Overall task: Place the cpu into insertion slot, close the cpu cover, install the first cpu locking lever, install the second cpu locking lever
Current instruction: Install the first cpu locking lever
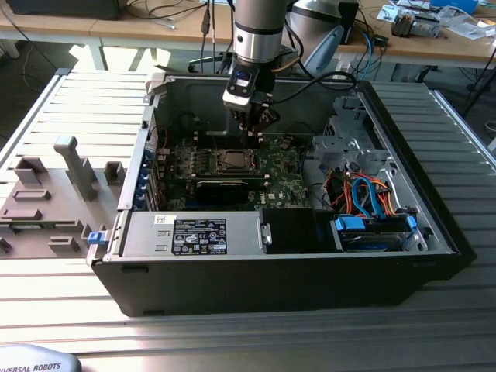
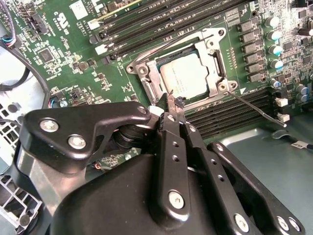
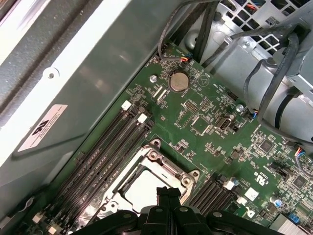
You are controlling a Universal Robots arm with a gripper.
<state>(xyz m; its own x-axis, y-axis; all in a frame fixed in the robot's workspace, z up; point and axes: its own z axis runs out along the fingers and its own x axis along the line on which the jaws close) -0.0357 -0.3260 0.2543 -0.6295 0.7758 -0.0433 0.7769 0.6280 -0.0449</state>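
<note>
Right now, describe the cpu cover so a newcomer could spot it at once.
Inside the open black computer case, find the green motherboard. Near its middle, between rows of long black memory slots, sits the cpu cover: a silvery metal frame lying around the grey cpu, the only shiny square there.

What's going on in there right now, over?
Gripper shut, tips by the cpu cover edge. Cpu seated, cover down over it. One locking lever sticks out sideways.
</note>
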